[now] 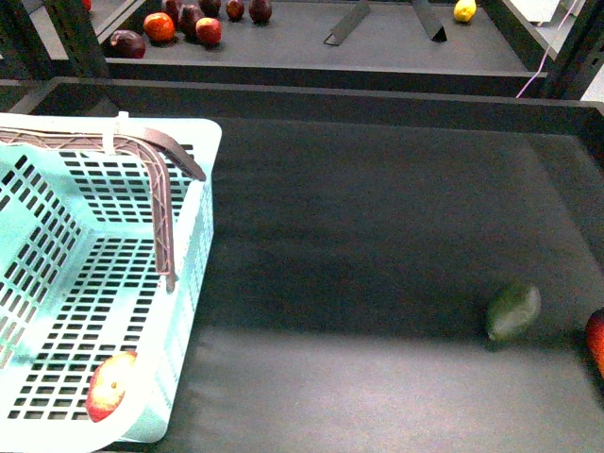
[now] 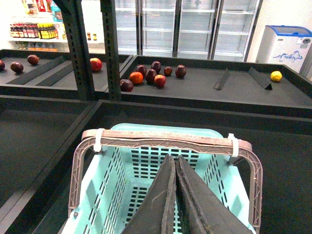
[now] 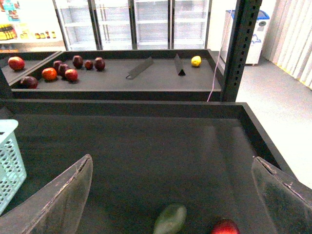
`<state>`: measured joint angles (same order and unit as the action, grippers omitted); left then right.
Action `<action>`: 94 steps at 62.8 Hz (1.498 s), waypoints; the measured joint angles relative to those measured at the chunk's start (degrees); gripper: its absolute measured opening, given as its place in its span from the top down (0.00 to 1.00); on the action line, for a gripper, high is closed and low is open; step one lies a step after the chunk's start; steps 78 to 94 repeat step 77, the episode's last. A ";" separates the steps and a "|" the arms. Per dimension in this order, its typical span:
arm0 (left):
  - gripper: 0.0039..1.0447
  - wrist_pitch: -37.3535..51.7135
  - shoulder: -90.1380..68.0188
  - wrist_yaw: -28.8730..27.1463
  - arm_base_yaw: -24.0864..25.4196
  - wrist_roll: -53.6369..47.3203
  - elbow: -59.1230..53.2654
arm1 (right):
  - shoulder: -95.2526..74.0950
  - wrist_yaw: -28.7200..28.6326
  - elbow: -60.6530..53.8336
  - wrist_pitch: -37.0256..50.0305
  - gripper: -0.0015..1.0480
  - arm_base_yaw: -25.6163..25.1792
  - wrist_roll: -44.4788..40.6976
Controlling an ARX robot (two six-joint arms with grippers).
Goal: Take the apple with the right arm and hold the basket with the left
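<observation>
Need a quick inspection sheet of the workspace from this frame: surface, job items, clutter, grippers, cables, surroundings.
Surface: dark tray table, mostly bare.
Job's things: basket at the front view's left, brown handles up; one red apple inside it; another red fruit at the right edge, partly cut off.
Clutter: green oval fruit beside that red fruit.
Grippers: left gripper shut over the basket, holding nothing; right gripper open above the green fruit.
Cables: pink cord by the post.
Surroundings: back shelf with dark red fruits and a lemon; glass-door fridges.
</observation>
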<state>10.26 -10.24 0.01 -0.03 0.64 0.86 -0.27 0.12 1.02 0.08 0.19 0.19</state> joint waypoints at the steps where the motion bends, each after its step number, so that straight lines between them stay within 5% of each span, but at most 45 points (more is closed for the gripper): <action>1: 0.97 -0.74 0.72 0.00 -0.02 0.00 0.02 | 0.00 0.00 0.00 0.00 0.08 0.00 0.00; 7: 0.97 -9.49 8.00 0.00 0.00 -0.02 0.02 | 0.00 0.02 0.02 0.00 0.08 0.00 0.00; 40: 0.97 -10.14 9.88 -0.02 0.00 -0.02 0.02 | 0.00 0.00 0.00 0.00 0.08 0.00 0.00; 71: 0.06 -10.14 9.88 -0.02 0.00 -0.02 0.02 | 0.00 0.00 0.00 0.00 0.08 0.00 0.00; 94: 0.07 -10.14 9.88 -0.02 0.00 -0.13 0.02 | 0.00 0.00 0.00 0.00 0.08 0.00 0.00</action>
